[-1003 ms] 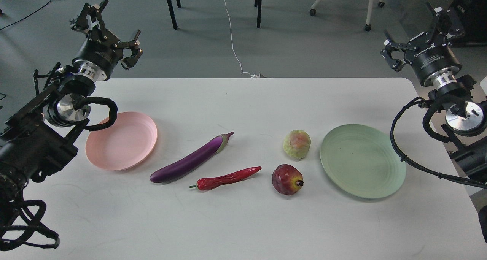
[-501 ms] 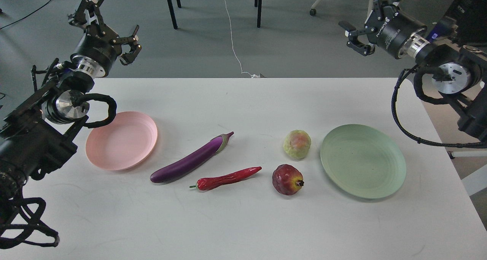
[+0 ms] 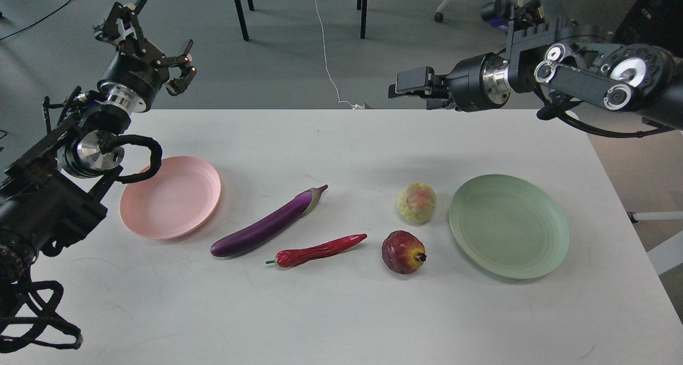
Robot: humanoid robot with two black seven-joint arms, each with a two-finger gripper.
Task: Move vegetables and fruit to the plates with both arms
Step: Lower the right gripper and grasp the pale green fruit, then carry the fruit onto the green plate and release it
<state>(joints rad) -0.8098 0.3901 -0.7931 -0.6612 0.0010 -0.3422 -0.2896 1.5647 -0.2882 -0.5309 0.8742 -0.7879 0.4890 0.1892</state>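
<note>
The purple eggplant (image 3: pixel 267 226) lies slantwise mid-table, with the red chili pepper (image 3: pixel 320 250) just in front of it. The yellow-green fruit (image 3: pixel 417 203) and the dark red fruit (image 3: pixel 403 252) sit to their right, beside the pale green plate (image 3: pixel 507 226). The pink plate (image 3: pixel 171 197) lies at the left; both plates are bare. My left gripper (image 3: pixel 152 44) is open and empty, raised beyond the table's far left corner. My right gripper (image 3: pixel 413 87) hovers empty over the far edge, pointing left and seen side-on, so its fingers overlap.
The white table (image 3: pixel 341 311) ends at its far edge just under both grippers and at a right edge beyond the green plate. Chair and table legs (image 3: pixel 363 13) and a white cable (image 3: pixel 325 50) are on the floor behind.
My right arm has swung left and down from the far right, and its gripper now points left over the far edge. The left gripper has barely moved. No object has moved.
</note>
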